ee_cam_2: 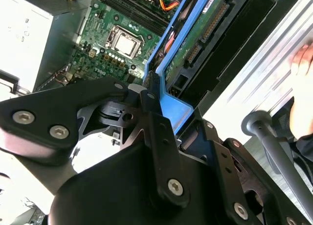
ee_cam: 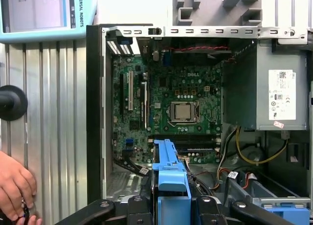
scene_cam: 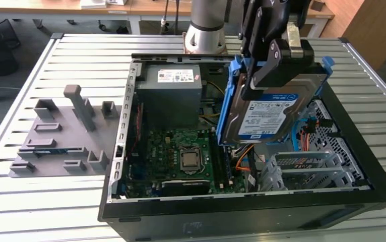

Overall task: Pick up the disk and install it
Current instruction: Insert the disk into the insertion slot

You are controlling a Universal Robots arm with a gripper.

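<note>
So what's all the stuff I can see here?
disk: one, silver with a blue frame, held up over the open case
case: one, black, lying open on the table
board: one, green, inside the case
power box: one, grey, inside the case beside the board
rack: one, grey, on the table at the exterior view's left
table: one, silver slats, under everything
screen: one, light blue rim, outside the case
arm: one, silver and grey, behind the case
claw: one, black, shut on the disk
hand: one, a person's, over the table outside the case
</note>
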